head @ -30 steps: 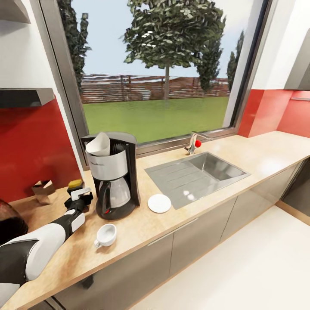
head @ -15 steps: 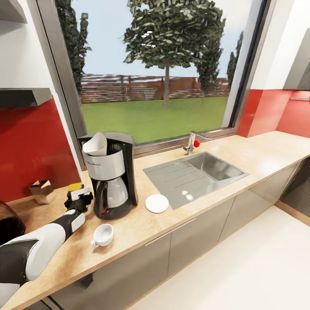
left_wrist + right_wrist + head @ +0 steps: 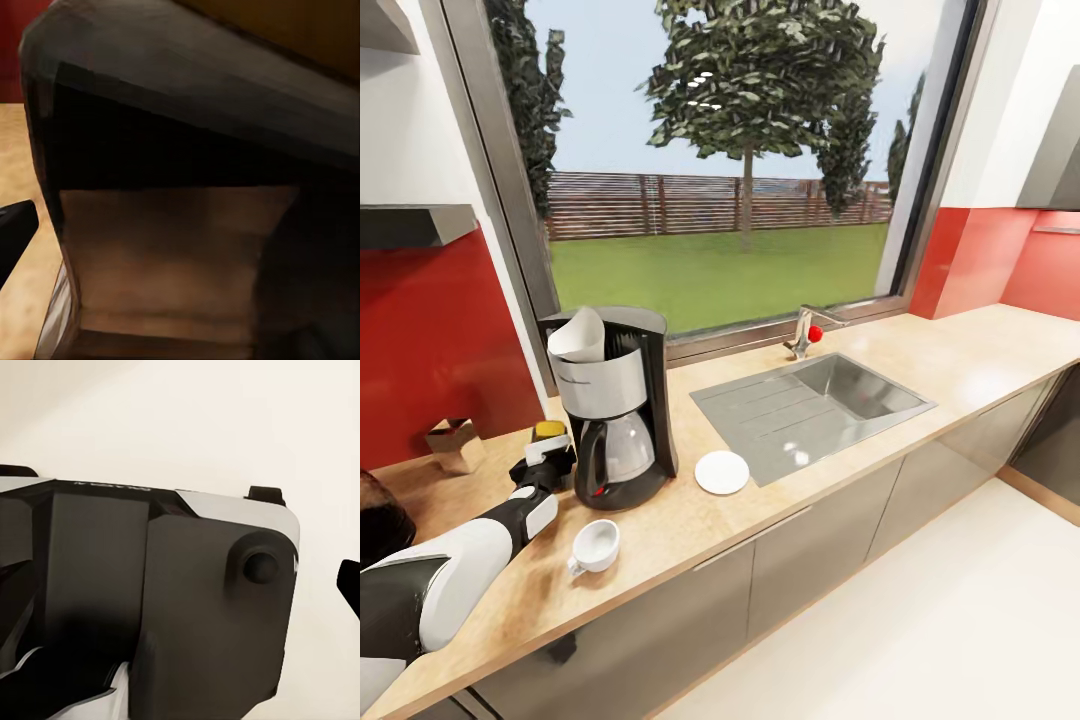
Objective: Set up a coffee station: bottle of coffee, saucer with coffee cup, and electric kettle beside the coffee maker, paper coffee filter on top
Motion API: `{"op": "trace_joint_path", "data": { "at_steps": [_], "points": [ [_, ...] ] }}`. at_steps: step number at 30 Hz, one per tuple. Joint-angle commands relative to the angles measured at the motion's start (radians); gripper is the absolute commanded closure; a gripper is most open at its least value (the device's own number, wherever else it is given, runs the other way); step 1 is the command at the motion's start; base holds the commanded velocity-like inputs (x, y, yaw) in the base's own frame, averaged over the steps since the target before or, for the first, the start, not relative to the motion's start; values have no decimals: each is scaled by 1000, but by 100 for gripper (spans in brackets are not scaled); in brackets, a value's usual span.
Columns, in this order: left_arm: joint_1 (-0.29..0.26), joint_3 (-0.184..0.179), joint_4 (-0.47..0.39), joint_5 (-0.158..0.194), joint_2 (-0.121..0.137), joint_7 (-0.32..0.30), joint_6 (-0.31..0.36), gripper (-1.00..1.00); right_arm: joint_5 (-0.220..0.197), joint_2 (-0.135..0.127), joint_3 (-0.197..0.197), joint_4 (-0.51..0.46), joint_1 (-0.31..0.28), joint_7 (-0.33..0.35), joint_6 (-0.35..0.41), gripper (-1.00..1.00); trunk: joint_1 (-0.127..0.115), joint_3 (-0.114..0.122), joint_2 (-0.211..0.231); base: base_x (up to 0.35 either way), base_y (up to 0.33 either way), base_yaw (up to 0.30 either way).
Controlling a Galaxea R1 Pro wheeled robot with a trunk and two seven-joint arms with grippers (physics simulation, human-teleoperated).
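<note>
Wood tabletop (image 3: 690, 520) runs across frame; coffee maker (image 3: 615, 405) centre-left, saucer (image 3: 722, 472) right of it, coffee cup (image 3: 594, 547) lower left, sink (image 3: 810, 405) centre-right.

On your desk (image 3: 690, 520) the coffee maker (image 3: 615, 405) stands left of the sink (image 3: 810, 405), with the paper filter (image 3: 580, 335) on top of it. The saucer (image 3: 722, 472) lies between the maker and the sink, and the coffee cup (image 3: 595, 547) sits on the desk in front of the maker, apart from the saucer. Your left gripper (image 3: 545, 462) is just left of the maker, beside the coffee bottle (image 3: 550, 432); a small box (image 3: 452, 445) stands further left.
</note>
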Motion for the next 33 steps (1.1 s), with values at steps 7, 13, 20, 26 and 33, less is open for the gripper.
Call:
{"op": "trace_joint_path", "data": {
  "at_steps": [7, 13, 20, 26, 33],
  "points": [
    [-1, 7, 1, 1, 0, -2, -4, -100, 2, 0, 2, 2, -1, 2, -1, -100, 0, -2, -2, -4, 0, 0],
    [-1, 7, 1, 1, 0, -2, -4, -100, 2, 0, 1, 2, -1, 2, -1, -100, 0, -2, -2, -133, 0, 0],
    [-1, 7, 1, 1, 0, -2, -4, -100, 2, 0, 2, 2, -1, 2, -1, -100, 0, -2, -2, -13, 0, 0],
    [-1, 7, 1, 1, 0, -2, -4, -100, 1, 0, 1, 2, -1, 2, -1, -100, 0, -2, -2, -4, 0, 0],
    [-1, 7, 1, 1, 0, -2, -4, -100, 1, 0, 2, 2, -2, 2, -1, -100, 0, -2, -2, -134, 0, 0]
  ]
}}
